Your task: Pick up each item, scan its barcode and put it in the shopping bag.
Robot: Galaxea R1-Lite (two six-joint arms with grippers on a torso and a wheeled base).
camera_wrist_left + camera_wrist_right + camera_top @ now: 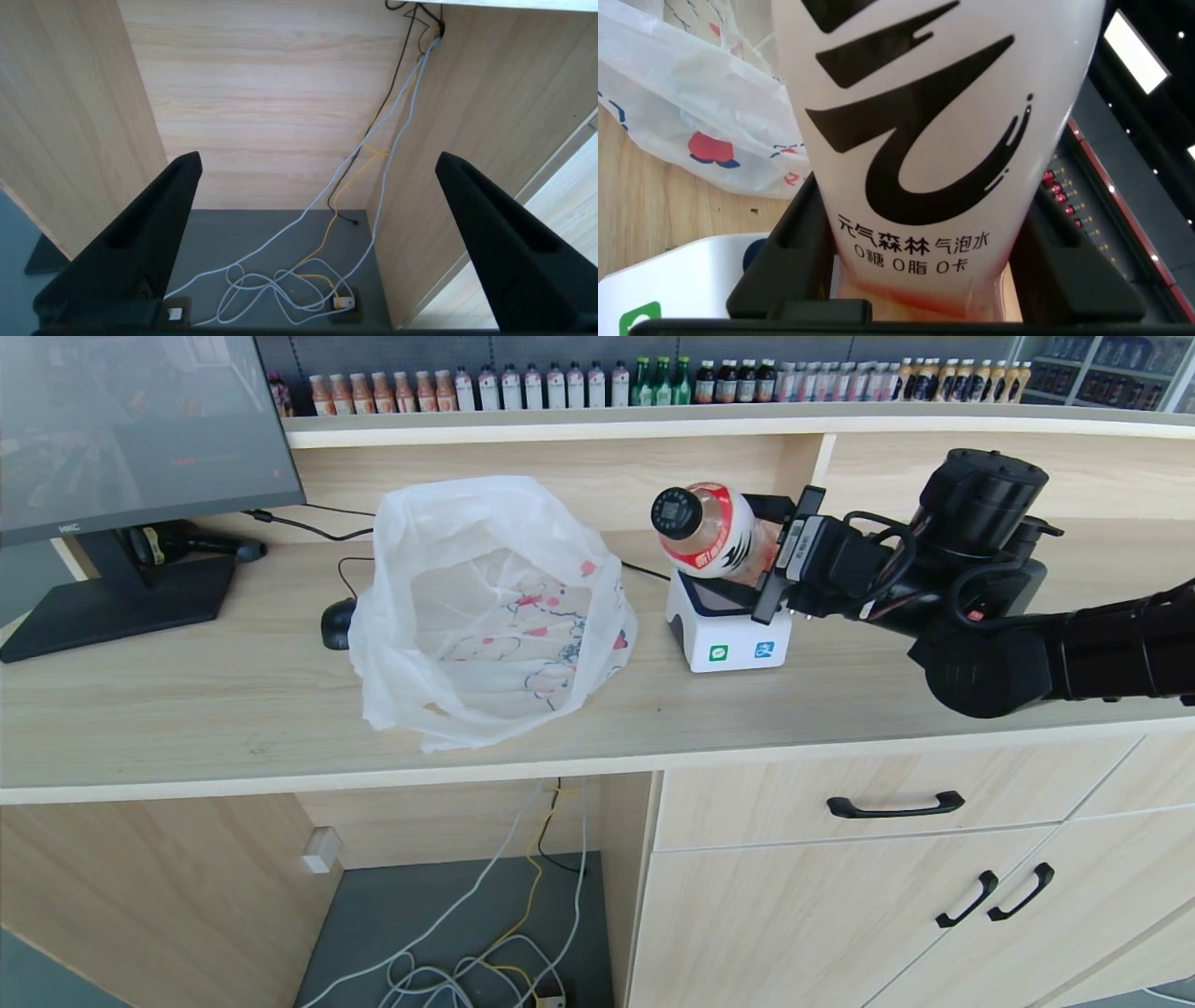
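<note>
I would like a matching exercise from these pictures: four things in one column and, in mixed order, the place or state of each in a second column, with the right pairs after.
Things
1. bottle
2. bag
3. mouse
4. left gripper

Places or states
A. open, below the counter, above cables on the floor
B. held on its side by the right gripper, just over the scanner
C. standing open on the counter
D. dark, on the counter, left of the bag

Pairs: 1-B, 2-C, 3-D, 4-A
</note>
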